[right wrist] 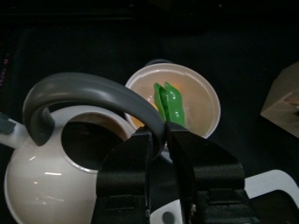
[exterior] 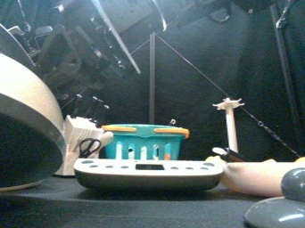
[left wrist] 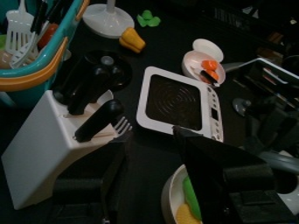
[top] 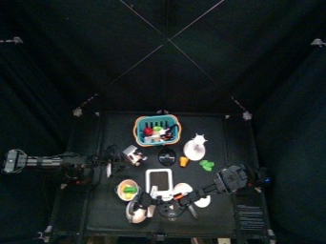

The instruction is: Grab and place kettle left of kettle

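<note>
Grasp looks made: the right gripper (right wrist: 162, 140) hangs over the white kettle (right wrist: 70, 162) near the table's front edge, beside the bowl (right wrist: 193, 96), its jaws nearly together on the grey handle (right wrist: 87, 92), clamping it; carrying and placing remain; the left gripper (left wrist: 216, 175) rests apart.

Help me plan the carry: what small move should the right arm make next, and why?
Probably keep the right gripper's hold and carry the kettle on: its jaws are already closed on the grey handle of the white kettle.
</note>
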Motion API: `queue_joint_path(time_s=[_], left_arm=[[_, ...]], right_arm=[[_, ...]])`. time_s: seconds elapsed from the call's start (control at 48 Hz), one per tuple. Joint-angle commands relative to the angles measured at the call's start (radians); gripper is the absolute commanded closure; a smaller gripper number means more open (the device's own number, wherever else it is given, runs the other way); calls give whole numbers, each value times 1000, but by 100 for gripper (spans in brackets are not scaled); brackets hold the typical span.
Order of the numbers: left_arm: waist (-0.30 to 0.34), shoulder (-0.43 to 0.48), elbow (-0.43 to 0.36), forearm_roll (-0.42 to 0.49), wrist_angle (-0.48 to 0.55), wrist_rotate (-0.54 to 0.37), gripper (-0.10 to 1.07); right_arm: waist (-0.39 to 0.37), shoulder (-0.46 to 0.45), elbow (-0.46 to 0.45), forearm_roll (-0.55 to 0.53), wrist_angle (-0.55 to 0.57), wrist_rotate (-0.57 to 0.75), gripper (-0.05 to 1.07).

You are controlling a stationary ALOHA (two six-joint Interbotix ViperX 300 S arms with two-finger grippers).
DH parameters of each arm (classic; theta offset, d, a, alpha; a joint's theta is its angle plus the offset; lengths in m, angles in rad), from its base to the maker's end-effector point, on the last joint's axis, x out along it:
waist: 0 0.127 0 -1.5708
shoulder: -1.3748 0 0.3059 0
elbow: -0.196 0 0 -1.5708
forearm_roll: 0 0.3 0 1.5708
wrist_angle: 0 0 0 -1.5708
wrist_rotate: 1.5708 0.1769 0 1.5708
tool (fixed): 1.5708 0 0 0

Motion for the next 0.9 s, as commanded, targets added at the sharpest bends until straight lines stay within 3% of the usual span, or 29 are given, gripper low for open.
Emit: queue_joint_path(time_s=[0.0, 0.458, 0.604, 0.875], left_arm=[[2, 2, -12, 2, -3, 0, 16], [3, 3, -11, 0, -5, -2, 16], [3, 2, -11, 2, -5, 0, 16], [2, 2, -11, 2, -3, 0, 16]], right_arm=[[-20, -25, -21, -20, 8, 2, 54], [-26, -2, -60, -23, 9, 6, 51], [-23, 18, -92, -20, -15, 5, 40], [-12, -9, -72, -8, -25, 5, 20]])
